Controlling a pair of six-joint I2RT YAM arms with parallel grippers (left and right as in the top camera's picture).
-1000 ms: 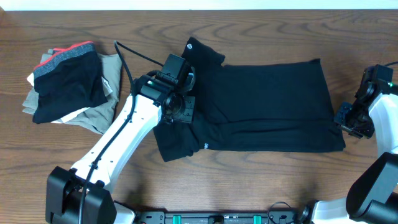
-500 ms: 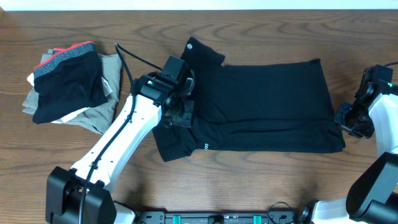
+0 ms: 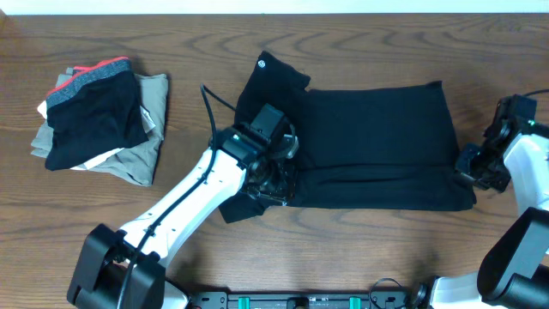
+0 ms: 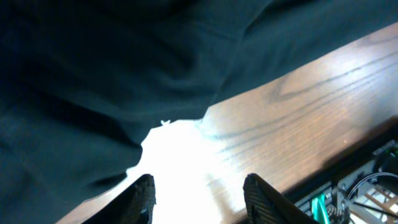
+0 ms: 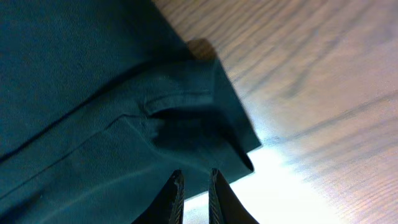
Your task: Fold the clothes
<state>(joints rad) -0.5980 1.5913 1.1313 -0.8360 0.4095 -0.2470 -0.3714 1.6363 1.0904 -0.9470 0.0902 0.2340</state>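
Observation:
The black clothes [image 3: 377, 146] lie spread flat across the middle of the table, with the white hexagon logo [image 3: 262, 62] at the top left corner. My left gripper [image 3: 276, 176] hovers over the garment's lower left part. In the left wrist view it [image 4: 202, 199] is open and empty above bare wood, just off the cloth's edge [image 4: 124, 74]. My right gripper [image 3: 470, 165] is at the garment's lower right corner. In the right wrist view its fingers [image 5: 196, 193] are almost together over the cloth's hem [image 5: 81, 93], with nothing visibly between them.
A pile of folded garments [image 3: 94, 112], black with a grey band and red-orange trim on top of khaki ones, sits at the far left. The wooden table [image 3: 386, 249] runs to the front edge, where the arm bases stand.
My left arm has moved right and toward the front, from the garment's left edge onto its lower left part. My right gripper has hardly moved.

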